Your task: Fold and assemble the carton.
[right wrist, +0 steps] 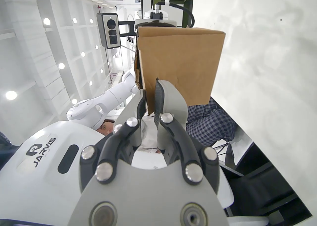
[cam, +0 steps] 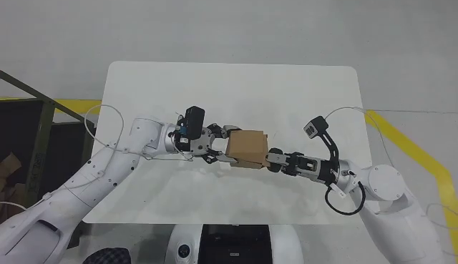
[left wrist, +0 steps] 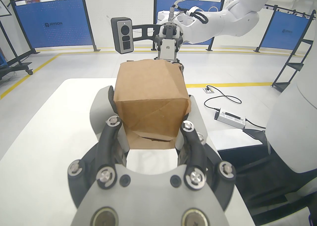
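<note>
Carton (cam: 247, 148) is held over the table (cam: 215, 85), clasped at its sides by the left gripper (left wrist: 151, 99) and pressed at one end by the right gripper (right wrist: 150, 89), a loose end flap (left wrist: 151, 142) being disclosed in the left wrist view.

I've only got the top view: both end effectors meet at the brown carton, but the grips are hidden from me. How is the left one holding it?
Observer: From the left wrist view, the left end effector straddles the carton, with one finger against each of two opposite sides.
Operator: And the right one?
Observer: The right end effector only presses against one end of the carton. Its fingers are close together, both on the outer face of the cardboard.
Operator: Is the end nearest the left end effector folded shut?
Observer: Not fully. The flap there is creased, and a dark gap shows along its lower edge.
</note>
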